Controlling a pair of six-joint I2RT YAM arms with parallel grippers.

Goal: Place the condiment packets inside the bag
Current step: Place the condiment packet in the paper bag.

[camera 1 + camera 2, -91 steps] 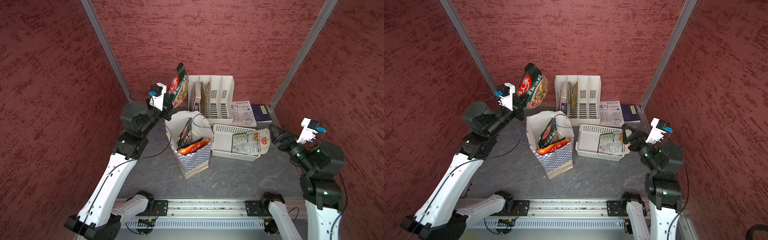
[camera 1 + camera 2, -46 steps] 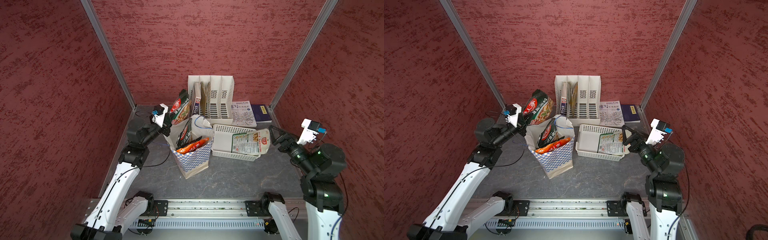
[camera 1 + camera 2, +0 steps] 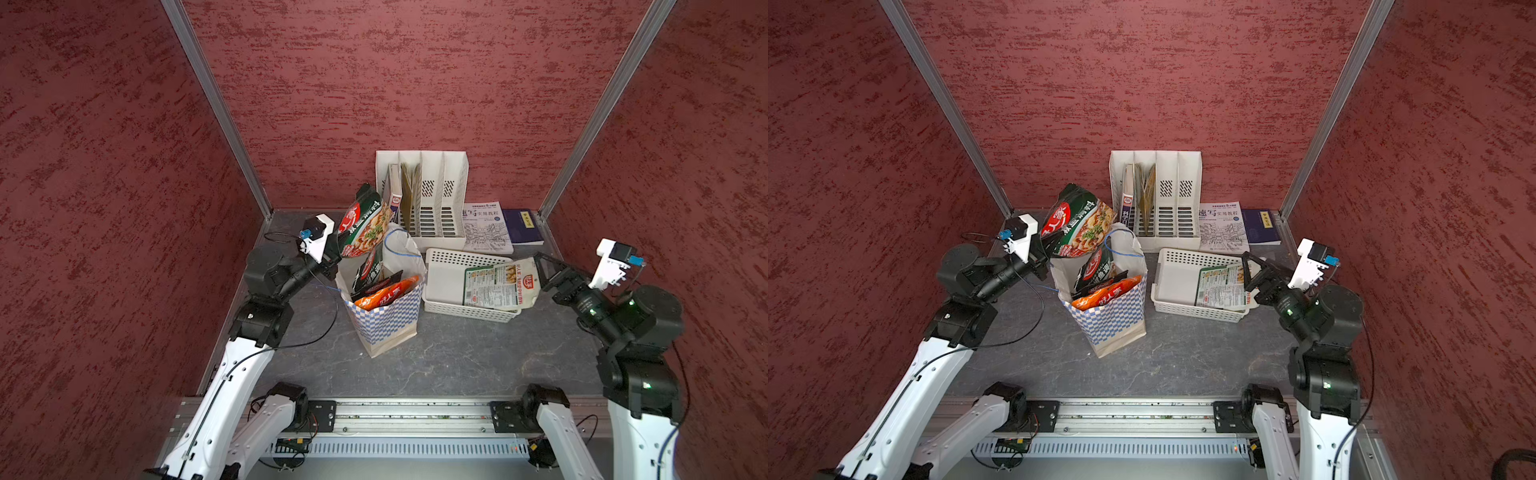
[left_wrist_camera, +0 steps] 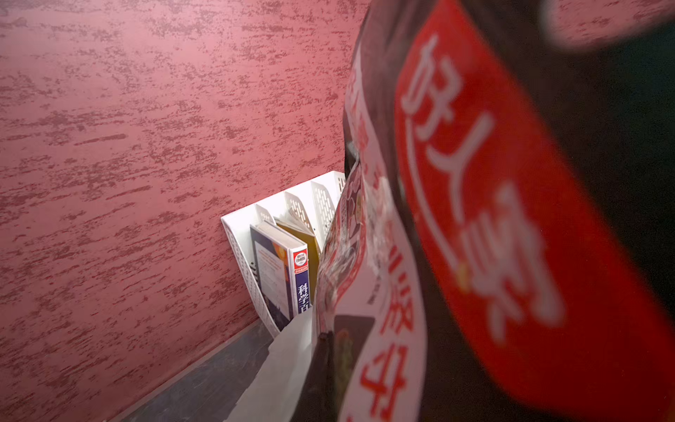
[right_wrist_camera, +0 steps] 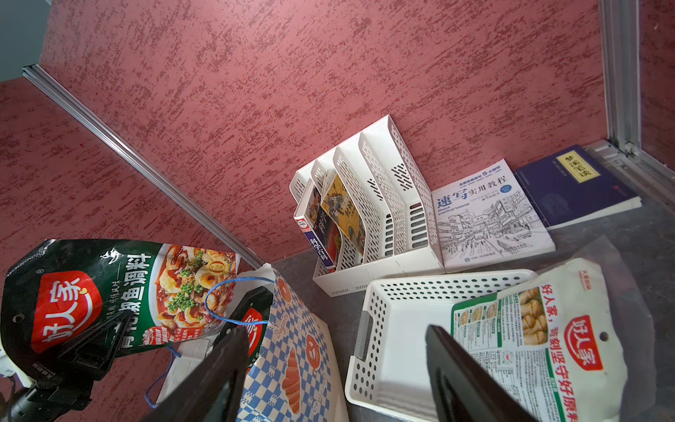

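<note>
Much of the grey counter (image 3: pixel 457 365) lies bare toward 6 o'clock. At 12 o'clock the white file organizer (image 3: pixel 453 195) stands against the wall, its 9 o'clock slots partly hidden behind a held packet. A sketching book (image 3: pixel 486 228) and a dark blue book (image 3: pixel 521 226) lie flat at its 3 o'clock. The bag (image 3: pixel 386 320) stands mid-counter with its mouth open and its depth unseen; an orange packet (image 3: pixel 386 293) and black packets (image 3: pixel 370 266) stick out of it. At the bag's 3 o'clock a white basket (image 3: pixel 444 282) holds one pale packet (image 3: pixel 498 282), which overhangs the rim. The green-black packet (image 3: pixel 363 226) hangs above the bag's 11 o'clock rim, clamped in the left gripper (image 3: pixel 336 251), whose fingertips it hides; it covers the right half of the left wrist view as a blur. The right gripper (image 3: pixel 546 272), jaws apart and empty, hovers at the basket's 3 o'clock.
</note>
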